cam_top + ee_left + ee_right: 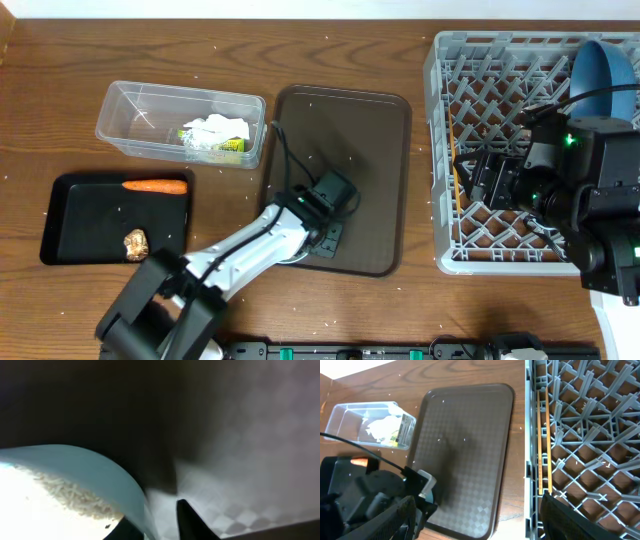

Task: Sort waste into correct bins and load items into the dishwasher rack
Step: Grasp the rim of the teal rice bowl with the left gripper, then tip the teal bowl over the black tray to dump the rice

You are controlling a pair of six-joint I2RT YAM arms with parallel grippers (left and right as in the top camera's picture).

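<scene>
Left arm is reaching low over the brown serving tray [380, 130], and the left gripper [322, 225] is right down on it. Its wrist camera is jammed up against a pale blue dish [107, 472] with rice grains [70, 492] stuck inside. One dark finger [192, 520] shows just beside the dish rim, but the view is too close and blurred, so I cannot tell whether the fingers are gripping the dish or not.

Over on the other side, the right gripper [477, 497] hangs above the left side of the grey rack [450, 150], fingers spread wide with nothing between them. The chopsticks [540, 445] lie in the rack along its left wall, and the big blue plate [605, 72] stands in the far right corner.

The clear tub [120, 110] holds the white tissue [215, 128] and the green-and-silver wrapper [222, 146]. The black tray [70, 215] holds the carrot [155, 186] at its far edge and the brown lump [136, 243] near its front. White specks dot the table [60, 60].
</scene>
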